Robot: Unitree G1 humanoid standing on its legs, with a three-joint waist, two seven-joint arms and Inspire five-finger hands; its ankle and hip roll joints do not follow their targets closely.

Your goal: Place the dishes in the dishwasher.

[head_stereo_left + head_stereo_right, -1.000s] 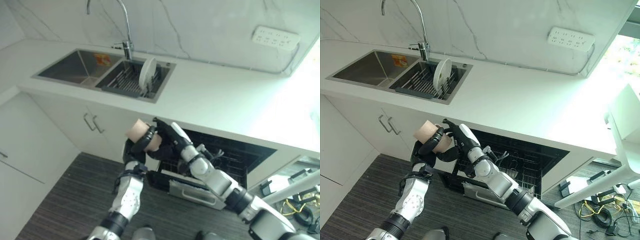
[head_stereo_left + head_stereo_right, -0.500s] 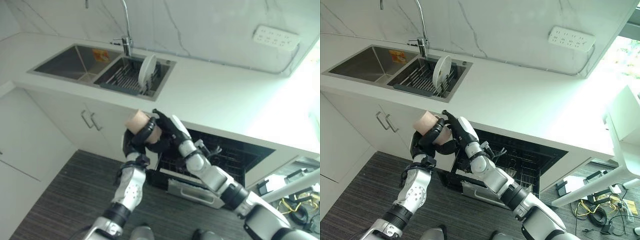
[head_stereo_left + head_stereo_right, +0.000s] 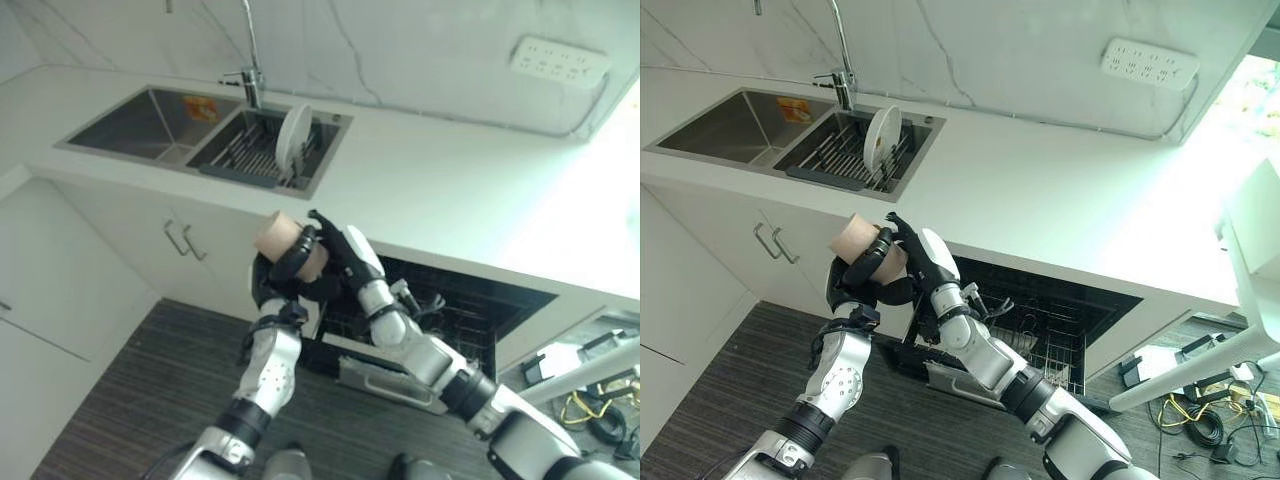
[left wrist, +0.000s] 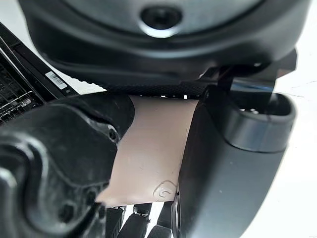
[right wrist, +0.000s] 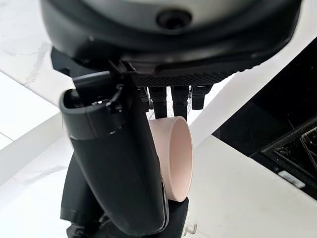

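Note:
A pale pink cup [image 3: 278, 234] is held in front of the counter's edge, above the open dishwasher [image 3: 452, 312]. My left hand [image 3: 287, 278] is shut on it, fingers curled round its wall [image 4: 153, 153]. My right hand [image 3: 346, 256] lies against the cup's far side with straight fingers. In the right wrist view the cup's rim [image 5: 177, 154] sits between that hand's thumb [image 5: 115, 163] and its fingers. A white plate [image 3: 293, 135] stands upright in the dark rack in the sink's right basin.
The double sink [image 3: 140, 120] with its tall faucet [image 3: 250, 60] is set in the white counter [image 3: 440, 190]. White cupboard doors with handles [image 3: 181, 241] stand left of the dishwasher. The dishwasher's wire rack [image 3: 1040, 335] is pulled out over the dark striped floor.
The view has shifted a little. Both hands stay together on the cup, a little higher in the view than a second ago.

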